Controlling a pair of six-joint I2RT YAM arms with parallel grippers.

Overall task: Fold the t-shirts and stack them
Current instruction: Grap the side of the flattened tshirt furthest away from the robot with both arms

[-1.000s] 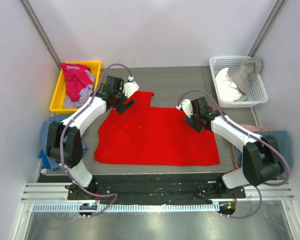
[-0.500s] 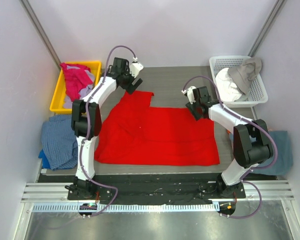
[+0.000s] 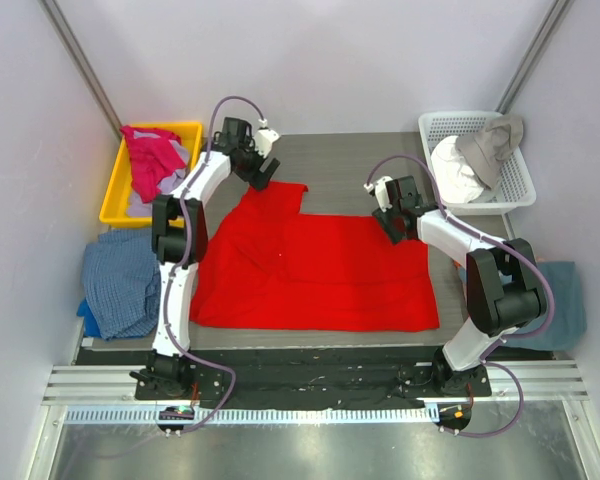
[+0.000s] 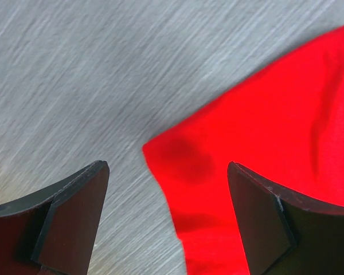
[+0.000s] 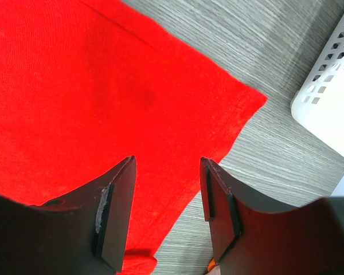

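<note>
the red t-shirt [image 3: 310, 265] lies spread flat on the grey counter [image 3: 350, 165], running between the two grippers and back toward the arm bases. the left gripper [image 3: 265, 175] hangs over the shirt's far left corner, fingers spread wide. from its wrist camera that corner pokes into the gap between the fingers [image 4: 74, 206], with bare counter under the left finger and red cloth under the right one. only the finger ends show, and i can't tell whether they touch the cloth.

the right gripper [image 3: 396, 230] sits over the shirt's far right corner, fingers apart with nothing pinched. in its wrist view red fabric fills the space ahead and to its left, and the hem corner ends just ahead on the right. a white basket [image 3: 521, 186] stands beyond it to the right, cut off at the frame edge in that close view. grey and white cloth is heaped inside, too crumpled to name.

left of the left gripper a yellow bin [image 3: 111, 190] holds a bunched magenta-pink t-shirt [image 3: 152, 155]. a teal cloth [image 3: 570, 300] is half hidden behind the right arm.
</note>
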